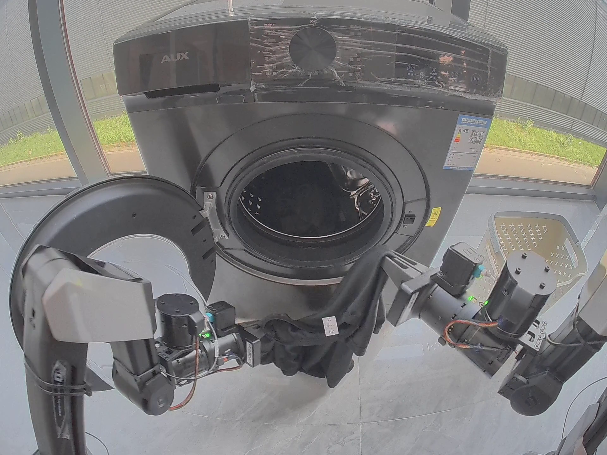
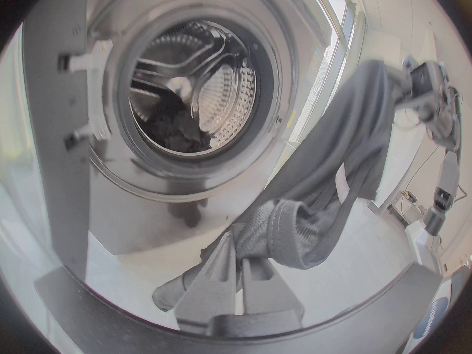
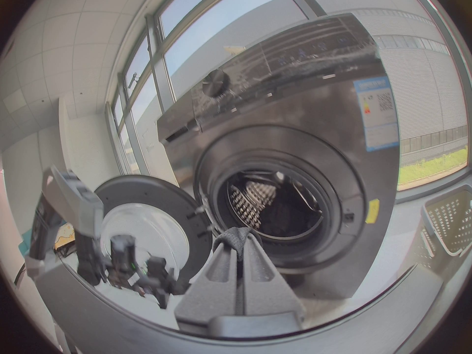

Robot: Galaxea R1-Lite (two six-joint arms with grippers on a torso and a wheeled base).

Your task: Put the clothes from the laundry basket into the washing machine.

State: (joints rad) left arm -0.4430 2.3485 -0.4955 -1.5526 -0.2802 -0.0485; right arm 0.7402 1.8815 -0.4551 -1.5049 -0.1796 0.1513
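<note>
- Our left tool [image 1: 256, 344], lower left of centre in the head view, is clamped on one end of the dark garment [image 1: 329, 339]; our right tool [image 1: 387, 265], right of centre, grips the other.
- The garment sags between them, below the drum mouth [image 1: 310, 205] at centre.
- We should raise both ends over the rim, then feed inward so nothing drapes outside.

Laundry basket [image 1: 537, 235] half behind the right arm [image 1: 521, 285], dark drum [image 1: 256, 200] contents indistinct
</note>
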